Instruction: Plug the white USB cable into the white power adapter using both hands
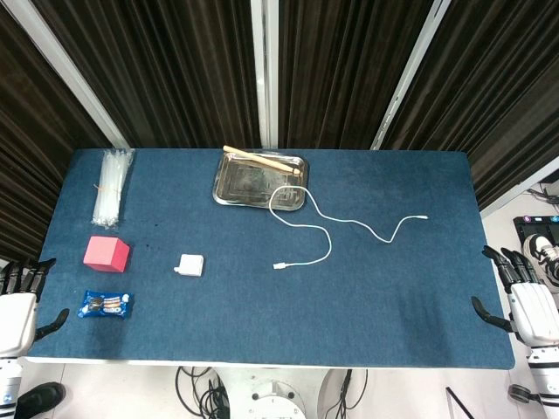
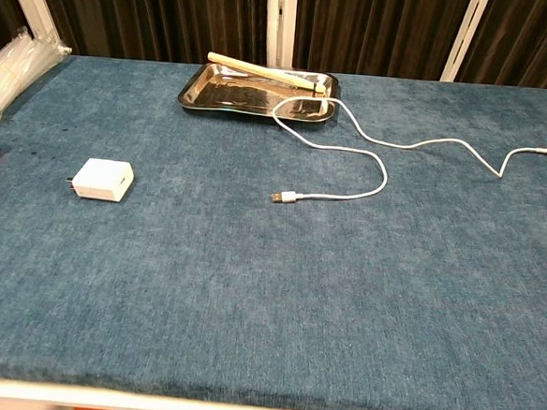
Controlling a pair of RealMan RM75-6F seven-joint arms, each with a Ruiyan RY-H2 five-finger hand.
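Nothing of the job is done yet: you have both pick-ups and the plugging itself ahead of you. Your left hand (image 1: 17, 310) rests at the table's (image 1: 410, 305) left front corner, fingers spread and holding nothing; your right hand (image 1: 524, 305) sits just off the right front corner, likewise spread and empty. Neither touches a task item.

The white power adapter (image 2: 103, 179) lies flat on the cloth, left of centre, with its prongs pointing left. The white USB cable (image 2: 352, 150) snakes across the middle; its USB plug (image 2: 282, 197) lies well apart from the adapter, to its right, and one loop drapes over the rim of the metal tray (image 2: 202, 87) at the back.

You have open cloth between adapter and plug and along the whole front edge. On the left, mind the red block (image 1: 106, 254), the snack packet (image 1: 105, 304) and the bundle of clear straws (image 1: 112, 185).
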